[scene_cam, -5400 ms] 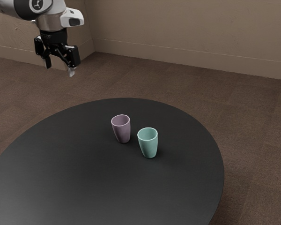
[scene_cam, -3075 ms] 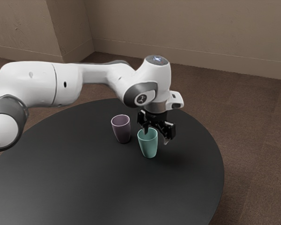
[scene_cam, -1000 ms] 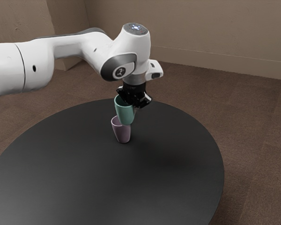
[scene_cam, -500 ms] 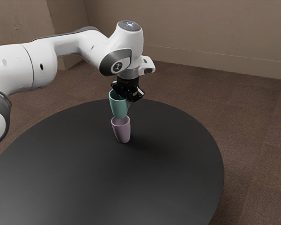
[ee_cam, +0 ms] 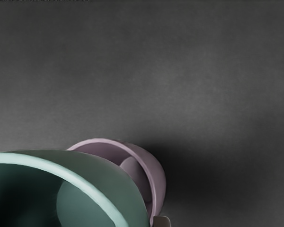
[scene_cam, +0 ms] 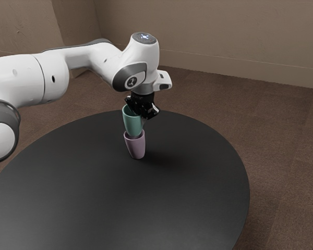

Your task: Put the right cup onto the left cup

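on the black surface (scene_cam: 198, 203) i see the mauve cup (scene_cam: 136, 148) upright, the teal cup (scene_cam: 132, 124) at its mouth, wall pinched by the fingers (ee_cam: 162, 222). imo: centre it, hold vert., lower gently, release only w/ it seated.

Exterior view: camera set at the arm's (scene_cam: 83, 57) side, above the surface (scene_cam: 94, 203), angled down across it toward the wall (scene_cam: 224, 39); moderate range, most of the round top in frame. Wrist view: camera on the end effector (scene_cam: 141, 116), facing down to the surface, very near the teal cup (scene_cam: 132, 124). Overlap: both cups, part of the surface.
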